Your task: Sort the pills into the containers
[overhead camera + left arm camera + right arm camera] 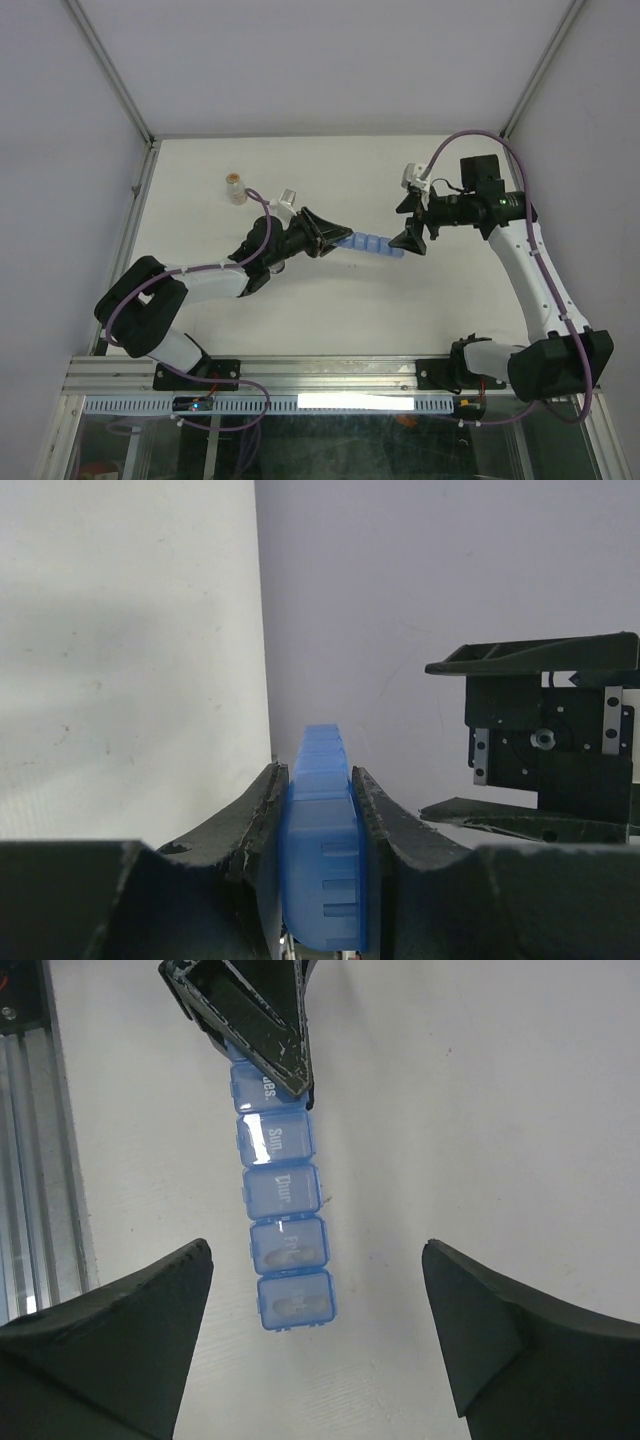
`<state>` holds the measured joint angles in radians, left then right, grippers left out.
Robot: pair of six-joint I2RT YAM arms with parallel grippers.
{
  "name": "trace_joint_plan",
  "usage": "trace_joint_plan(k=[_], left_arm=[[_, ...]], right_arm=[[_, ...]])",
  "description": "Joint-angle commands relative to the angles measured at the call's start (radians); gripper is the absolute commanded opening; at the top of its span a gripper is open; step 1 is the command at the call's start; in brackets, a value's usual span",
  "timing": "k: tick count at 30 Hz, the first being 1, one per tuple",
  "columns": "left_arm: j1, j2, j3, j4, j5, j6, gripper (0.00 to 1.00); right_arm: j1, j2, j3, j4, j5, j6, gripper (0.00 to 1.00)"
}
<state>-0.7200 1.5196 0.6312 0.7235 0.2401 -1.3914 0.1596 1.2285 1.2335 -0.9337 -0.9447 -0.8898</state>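
Near edge is a metal rail point(300, 372) with both arm bases bolted on, then a plain white worktop point(400, 310) (a bit scuffed). Mid-worktop, the left claw point(338, 238) is clamped tight on one end of the blue pill-organiser strip point(372, 244). The right claw point(412, 236) gapes wide at the other end, gripping nothing. Further back there's a small bottle point(236, 189), then pale grey walls point(300, 60).
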Motion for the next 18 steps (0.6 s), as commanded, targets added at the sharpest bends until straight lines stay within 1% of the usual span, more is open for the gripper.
trace_joint_plan(k=[1,4,7,9,15,18], left_arm=[[-0.005,-0.003,0.011,0.126,0.044,-0.065,0.00],[-0.006,0.006,0.021,0.121,0.050,-0.056,0.00],[-0.007,0.013,0.022,0.125,0.057,-0.048,0.00],[-0.009,0.013,0.021,0.127,0.059,-0.041,0.00],[-0.017,0.017,0.030,0.122,0.067,-0.012,0.00],[-0.020,0.010,0.026,0.118,0.070,0.007,0.00]], right_arm=[[0.074,-0.051,-0.043,0.062,0.031,-0.011,0.91],[0.172,-0.088,-0.139,0.177,0.137,0.006,0.95],[0.205,-0.091,-0.179,0.263,0.203,0.033,0.96],[0.211,-0.074,-0.180,0.281,0.237,0.042,0.96],[0.217,-0.074,-0.178,0.333,0.263,0.118,0.89],[0.216,-0.080,-0.166,0.346,0.272,0.165,0.82]])
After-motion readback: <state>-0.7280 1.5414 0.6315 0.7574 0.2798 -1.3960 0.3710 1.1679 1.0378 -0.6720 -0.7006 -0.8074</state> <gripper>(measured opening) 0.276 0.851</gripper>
